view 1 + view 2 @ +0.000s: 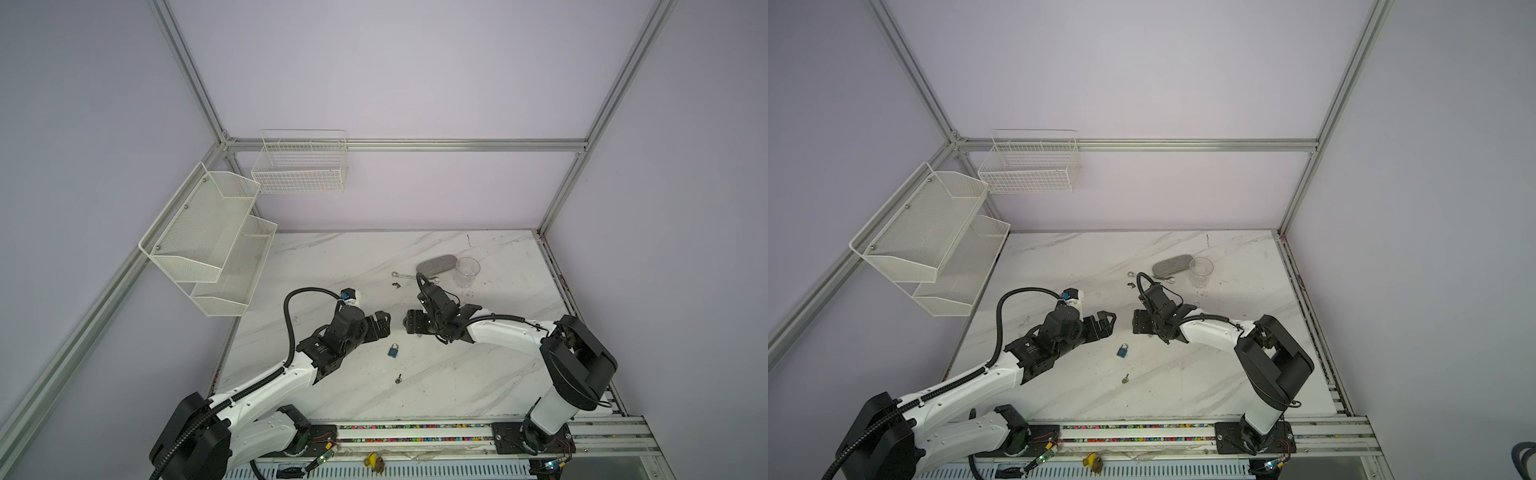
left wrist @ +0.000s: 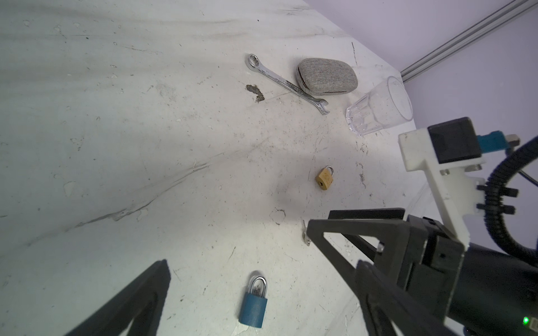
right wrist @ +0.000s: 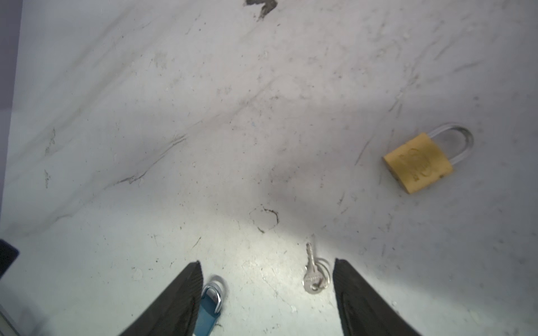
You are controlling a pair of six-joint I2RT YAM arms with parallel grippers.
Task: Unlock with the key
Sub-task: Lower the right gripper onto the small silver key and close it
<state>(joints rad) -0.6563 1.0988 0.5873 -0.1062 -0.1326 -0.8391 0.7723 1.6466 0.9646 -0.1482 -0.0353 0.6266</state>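
L gripper (image 1: pixel 386 322) (image 2: pixel 262 261): jaws spread wide, nothing btwn them. Tips face R gripper's tips over mid-table w/ a small gap btwn the two.
R gripper (image 1: pixel 408 322) (image 3: pixel 266 264): jaws apart, not clamped on anything. Low over table; can't tell if the pads touch the surface.
Silver key (image 3: pixel 313 273): flat on table w/ its ring, btwn R gripper's fingers (image 3: pixel 346 279). Just beside one finger, clear of the other, no contact seen. In L wrist view (image 2: pixel 304 234) it's partly hidden behind R gripper's finger.
Blue padlock (image 1: pixel 394 350) (image 2: pixel 254 302): flat on table, shackle looks shut, just on the robot's side of both grippers' tips. In R wrist view (image 3: pixel 209 308) it's partly behind one finger.
Brass padlock (image 3: pixel 419 161) (image 2: pixel 324 179): flat, shackle looks shut, apart from silver key, which lies roughly btwn it & blue padlock.
Second key (image 1: pixel 399 378): small, alone on table, nearer robot's base than blue padlock, touching nothing.
Wrench (image 2: pixel 286 83): far part of table, runs along grey case (image 2: pixel 327 77); contact unclear.
Glass (image 2: pixel 380 107): clear, upright, just beside the case.
Table (image 1: pixel 332 257): white marble-look, scuffed, w/ a dark smear near wrench's ring end.
Wall racks: wire basket (image 1: pixel 301 166) & two-tier mesh shelf (image 1: pixel 208 241), up on the frame, left side.
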